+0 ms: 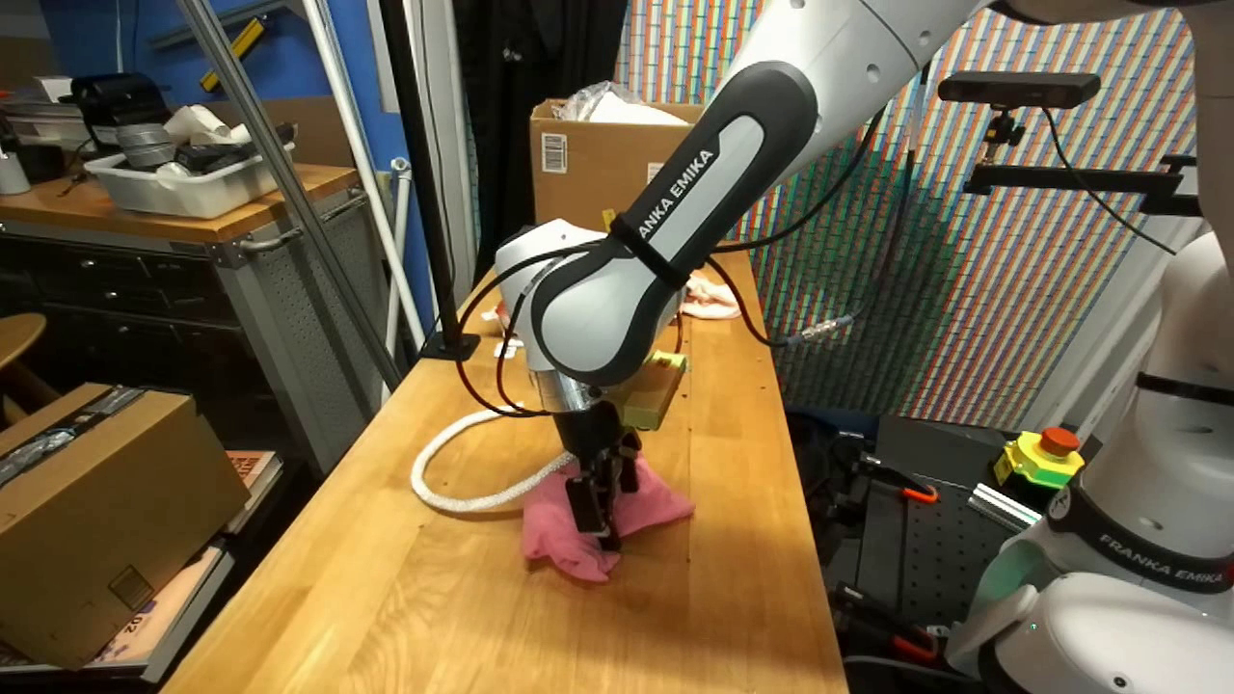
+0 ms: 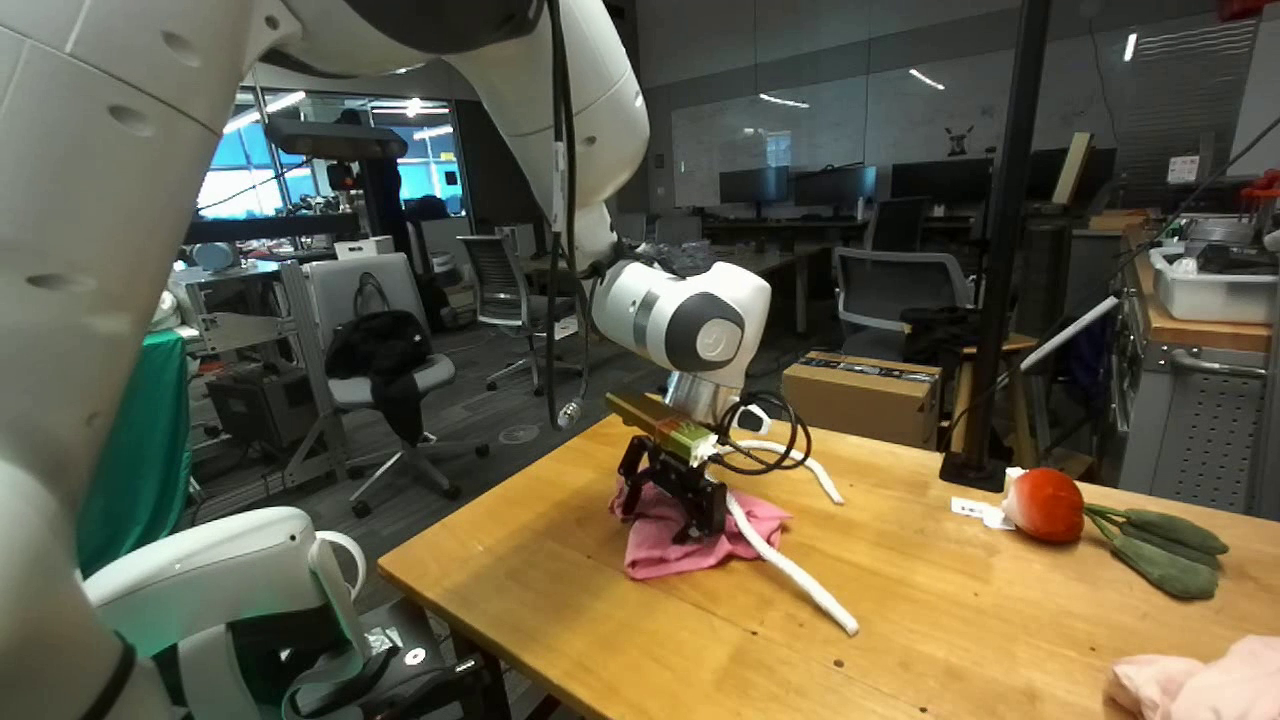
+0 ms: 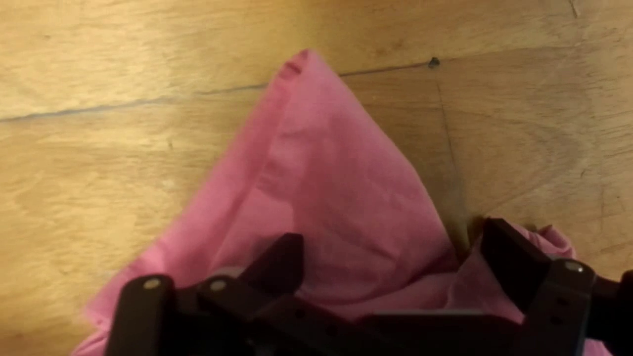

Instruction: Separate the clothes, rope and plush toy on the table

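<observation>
Above the wooden counter [image 1: 723,617], my white arm [image 1: 839,58] reaches down, wrist low. Black post [image 2: 1004,250] stands on the counter at its edge. Taped cardboard box [image 2: 860,400] sits off past that edge.

Pink cloth [image 3: 341,163]: crumpled on the counter right under my jaws, one corner poking out over a seam [image 3: 385,69] in the wood. Jaws spread wide, fingertips [image 3: 279,264] well apart, folds of that cloth between them; I have hold of nothing. Whether the tips press into fabric, can't tell. Pale pink cloth [image 2: 1210,685]: also on the counter, well apart from the first; cut off by the frame in an exterior view.

White rope [image 2: 800,578]: lies across part of the pink cloth, just beside my jaws. One end reaches out onto the wood; another length curves round to a second end, also on the counter. Stretch behind my jaws is hidden.

Plush toy [image 2: 1043,506]: red root, pale at one end, green leaves at the other. Lies on its side near the post's base, well apart from pink cloth and rope. White tag [image 2: 978,511] at its pale end, print too small to read.
</observation>
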You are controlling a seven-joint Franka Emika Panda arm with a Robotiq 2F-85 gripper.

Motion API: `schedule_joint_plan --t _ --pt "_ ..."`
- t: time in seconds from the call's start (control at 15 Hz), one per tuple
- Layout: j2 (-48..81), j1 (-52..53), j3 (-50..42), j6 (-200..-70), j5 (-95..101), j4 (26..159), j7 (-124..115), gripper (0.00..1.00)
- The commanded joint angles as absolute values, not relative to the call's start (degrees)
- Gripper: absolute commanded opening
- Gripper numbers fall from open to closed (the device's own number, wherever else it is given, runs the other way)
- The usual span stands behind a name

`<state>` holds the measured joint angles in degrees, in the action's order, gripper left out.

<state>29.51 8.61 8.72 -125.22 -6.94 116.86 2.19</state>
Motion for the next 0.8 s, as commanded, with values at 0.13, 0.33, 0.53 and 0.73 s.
schedule_joint_plan --t 0.13,0.33,0.53,0.73 --pt "32.1 6.4 9.0 -122.5 -9.4 116.4 3.7 1.0" --pt "32.0 5.6 8.9 -119.7 -10.3 116.4 3.9 1.0" --pt "31.4 5.0 8.8 -116.4 -10.9 116.9 4.1 1.0" --pt "30.7 4.7 8.5 -113.5 -10.8 117.6 3.7 1.0"
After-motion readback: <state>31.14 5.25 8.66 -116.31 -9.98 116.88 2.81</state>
